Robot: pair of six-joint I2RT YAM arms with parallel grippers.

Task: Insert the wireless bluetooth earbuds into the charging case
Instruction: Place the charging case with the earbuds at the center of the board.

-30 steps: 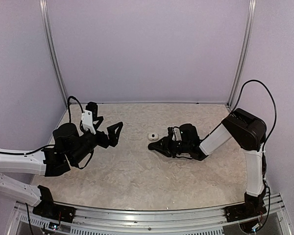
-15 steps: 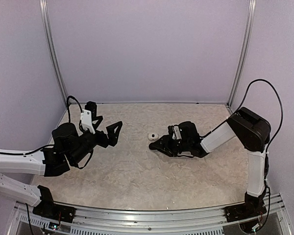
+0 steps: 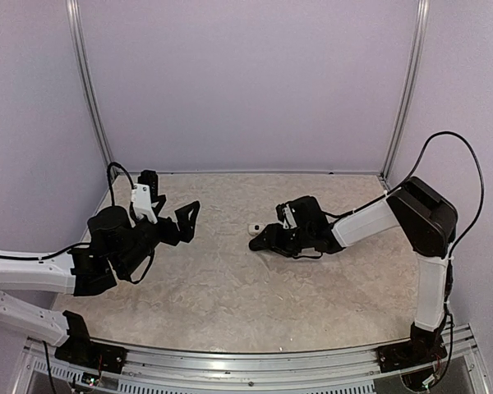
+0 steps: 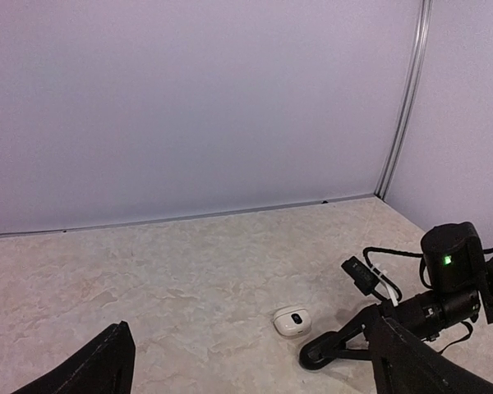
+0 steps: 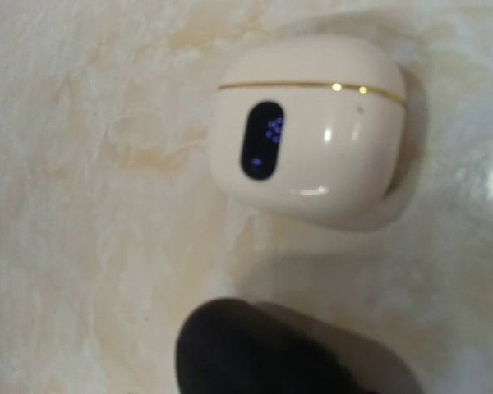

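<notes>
A cream charging case (image 3: 255, 227) lies alone on the mottled beige surface (image 3: 230, 304), about midway between the two arms and towards the back wall. Its lid is shut along a thin gold seam, and a small dark oval window on its front glows with blue dots (clearest from the right wrist). The right arm (image 3: 423, 217) rises from its base at the near right corner and bends at a high elbow. From there it slopes down and leftward until the wrist sits low over the surface. The right fingers (image 3: 255, 243) rest at surface level on the near side of the case, close to it but apart from it, and they grasp nothing. From the right wrist only one dark fingertip shows, below the case, so how far they are parted cannot be told. The left arm (image 3: 33, 275) stretches low from the near left, with its wrist raised off the surface and turned towards the case. The left fingers (image 4: 90, 373) are spread wide, with nothing between them, and are well apart from the case.
</notes>
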